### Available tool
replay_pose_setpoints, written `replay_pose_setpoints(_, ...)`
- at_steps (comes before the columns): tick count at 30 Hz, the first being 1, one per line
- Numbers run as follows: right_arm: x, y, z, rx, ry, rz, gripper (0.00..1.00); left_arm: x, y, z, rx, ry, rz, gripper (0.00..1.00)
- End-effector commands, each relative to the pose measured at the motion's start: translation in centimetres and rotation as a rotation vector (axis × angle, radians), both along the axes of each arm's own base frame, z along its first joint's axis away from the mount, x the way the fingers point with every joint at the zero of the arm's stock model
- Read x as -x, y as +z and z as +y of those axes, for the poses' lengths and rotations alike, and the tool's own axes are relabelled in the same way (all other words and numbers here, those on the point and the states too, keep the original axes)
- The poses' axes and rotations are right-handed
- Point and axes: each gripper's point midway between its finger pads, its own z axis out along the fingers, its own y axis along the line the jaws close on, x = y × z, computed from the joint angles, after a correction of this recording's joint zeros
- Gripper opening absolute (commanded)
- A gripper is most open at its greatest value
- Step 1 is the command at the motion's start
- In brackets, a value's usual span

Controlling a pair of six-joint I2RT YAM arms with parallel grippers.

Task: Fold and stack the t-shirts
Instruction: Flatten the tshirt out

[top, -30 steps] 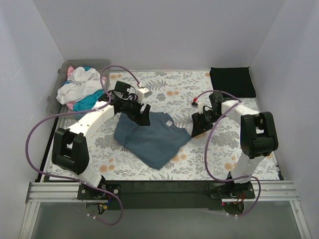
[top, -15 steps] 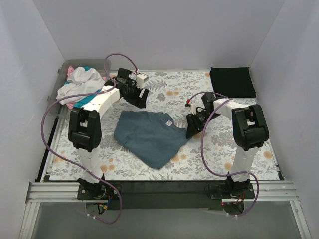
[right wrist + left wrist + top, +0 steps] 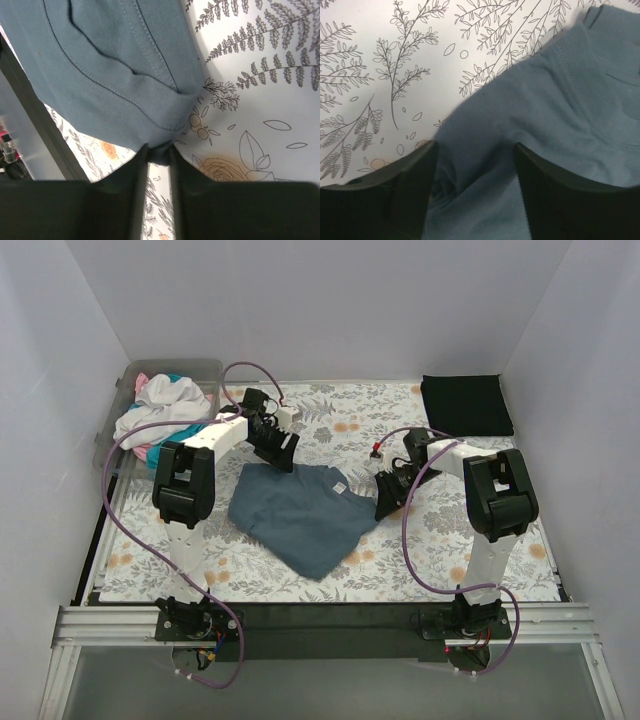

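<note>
The slate blue-grey t-shirt (image 3: 300, 512) lies partly folded in the middle of the floral cloth. My left gripper (image 3: 285, 460) is open over its far left corner; in the left wrist view the shirt (image 3: 545, 125) lies between the spread jaws of that gripper (image 3: 476, 165). My right gripper (image 3: 385, 502) is shut on the shirt's right edge; in the right wrist view this gripper (image 3: 159, 152) pinches a fold of the blue cloth (image 3: 110, 65). A flat black mat lies at the far right corner.
A clear plastic bin (image 3: 205, 370) at the far left holds a heap of white, teal and pink shirts (image 3: 160, 415). The floral table cloth (image 3: 430, 550) covers the table. Purple cables loop from both arms. White walls stand on three sides.
My left arm swung back and to the right, and its gripper has come down at the shirt's far left corner. My right gripper shifted slightly left along the shirt's right edge.
</note>
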Motion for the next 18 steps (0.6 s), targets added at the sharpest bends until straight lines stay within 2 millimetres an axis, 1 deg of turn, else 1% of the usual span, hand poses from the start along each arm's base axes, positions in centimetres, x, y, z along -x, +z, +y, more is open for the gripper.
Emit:
replay_pose_setpoints(1,0.7,0.6,0.4,-0.028,0.035,-0.009,0.23,0.2,1.8,-0.8,0.052,-0.032,-0.025,0.56)
replay_pose_setpoints(2,0.6,0.6,0.4,-0.029,0.038,-0.014,0.17,0.2,1.8,-0.8,0.053,-0.030,-0.021,0.40)
replay_pose_setpoints(4,0.3,0.8,0.3,-0.023,0.036,-0.027,0.02,-0.1,2.2,-1.2,0.073,-0.028,-0.031,0.23)
replay_pose_setpoints(5,0.0,1.0,0.3,-0.022,0.035,-0.040,0.01,-0.4,2.6,-1.2,0.083,-0.021,-0.039,0.14)
replay_pose_setpoints(6,-0.4,1.4,0.4,-0.023,0.035,-0.058,0.01,-0.6,3.2,-1.6,0.111,-0.012,-0.039,0.00)
replay_pose_setpoints(7,-0.9,1.6,0.1,-0.016,0.026,-0.073,0.01,-1.5,4.2,-1.5,0.130,0.001,-0.059,0.00)
replay_pose_setpoints(8,-1.7,2.2,0.1,-0.013,0.018,-0.098,0.01,-1.8,4.8,-1.4,0.145,0.015,-0.062,0.00)
replay_pose_setpoints(9,-2.4,2.9,0.0,-0.012,0.011,-0.127,0.01,-2.7,5.7,-1.2,0.158,0.033,-0.084,0.00)
replay_pose_setpoints(10,-3.2,3.3,-0.5,-0.002,-0.007,-0.147,0.01,-3.7,6.6,-0.4,0.172,0.063,-0.103,0.00)
replay_pose_setpoints(11,-3.9,3.9,-0.8,0.001,-0.014,-0.174,0.01,-5.2,8.6,0.0,0.197,0.080,-0.151,0.00)
replay_pose_setpoints(12,-5.6,5.6,-0.9,0.000,-0.024,-0.237,0.01,-6.1,9.7,0.4,0.222,0.112,-0.162,0.00)
replay_pose_setpoints(13,-6.7,6.3,-1.6,0.022,-0.041,-0.275,0.01,-7.1,10.6,1.4,0.238,0.140,-0.180,0.00)
replay_pose_setpoints(14,-7.8,7.3,-1.9,0.028,-0.046,-0.322,0.01,-8.0,11.9,1.6,0.258,0.148,-0.206,0.00)
replay_pose_setpoints(15,-9.6,9.4,-2.0,0.030,-0.054,-0.392,0.01,-9.2,14.2,1.8,0.275,0.150,-0.260,0.00)
replay_pose_setpoints(16,-10.8,10.6,-2.6,0.047,-0.066,-0.441,0.01,-9.9,15.5,1.9,0.281,0.150,-0.294,0.00)
replay_pose_setpoints(17,-11.7,11.8,-2.9,0.053,-0.063,-0.485,0.01,-11.1,17.6,1.9,0.293,0.152,-0.353,0.00)
replay_pose_setpoints(18,-12.5,13.1,-2.9,0.057,-0.065,-0.532,0.01,-11.7,19.2,1.9,0.309,0.155,-0.392,0.00)
